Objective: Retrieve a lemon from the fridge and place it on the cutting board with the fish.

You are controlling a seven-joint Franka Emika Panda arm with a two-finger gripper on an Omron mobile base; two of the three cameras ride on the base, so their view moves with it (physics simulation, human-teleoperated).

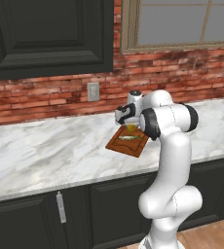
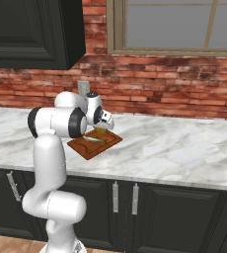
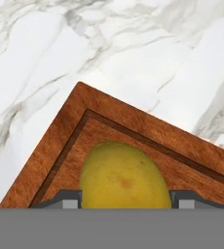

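A: The lemon (image 3: 123, 176) is between the two finger tips of the gripper (image 3: 125, 198), right over the cutting board (image 3: 60, 141). So the fetching part looks done.

B: And the jaws?

A: Closed on the lemon, one tip on each side of it. I cannot tell whether the fruit already touches the wood or hangs just above it.

B: Going left to right on the counter (image 1: 46, 146)?

A: Bare marble at the left, then the board with the fish (image 1: 129, 138) lying on it, and the gripper and lemon over the board's far part; the arm's white body covers the right edge. From the other side, the fish (image 2: 94, 140) lies on the board (image 2: 88, 148), the lemon (image 2: 101, 131) just beyond it.

B: What's left?

A: By my reckoning, lowering if needed, letting go, and lifting clear.
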